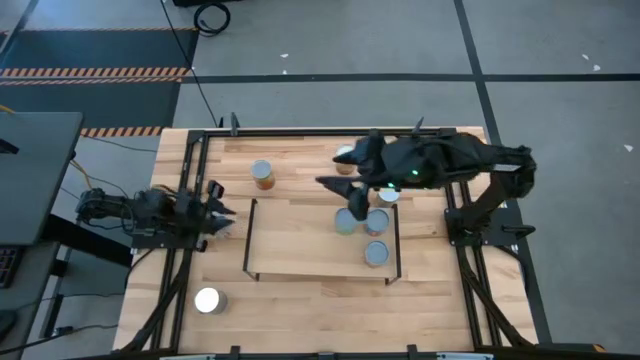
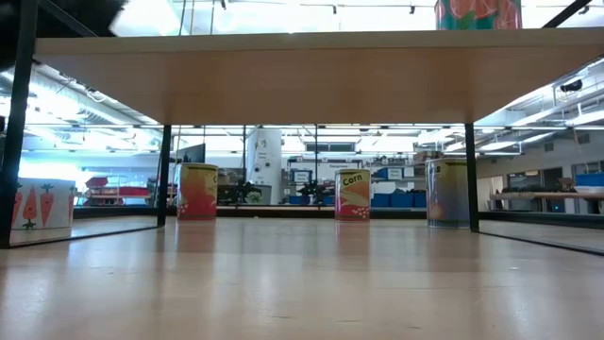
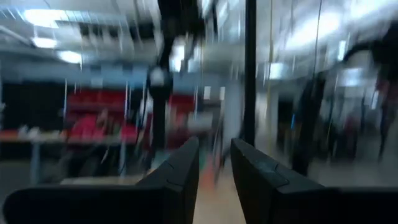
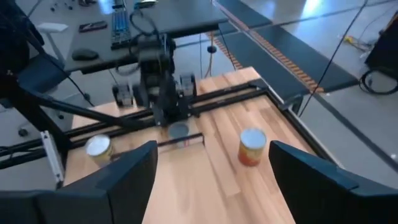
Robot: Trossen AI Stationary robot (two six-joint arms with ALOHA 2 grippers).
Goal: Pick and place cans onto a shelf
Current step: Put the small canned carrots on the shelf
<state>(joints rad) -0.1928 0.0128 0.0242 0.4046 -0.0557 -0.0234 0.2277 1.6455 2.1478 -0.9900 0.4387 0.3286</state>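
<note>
The light-wood shelf [image 1: 300, 245] stands mid-table. Three cans [image 1: 377, 221] stand on its right part. My right gripper [image 1: 335, 185] hovers open and empty over the table just beyond the shelf's far edge; its fingers stand wide apart in the right wrist view [image 4: 214, 168]. An orange-labelled can [image 1: 263, 174] stands upright on the table past the shelf's far left corner and also shows in the right wrist view [image 4: 252, 146]. My left gripper [image 1: 222, 212] is moving at the table's left edge, its fingers a little apart [image 3: 214, 163] and empty. A grey-lidded can [image 4: 178, 130] stands just in front of it.
A white-lidded can [image 1: 208, 300] stands near the front left, another can [image 1: 345, 157] at the far side under my right arm. Black rails [image 1: 185, 200] run along both table sides. In the low view, cans [image 2: 353, 195] stand beyond the shelf board [image 2: 302, 76].
</note>
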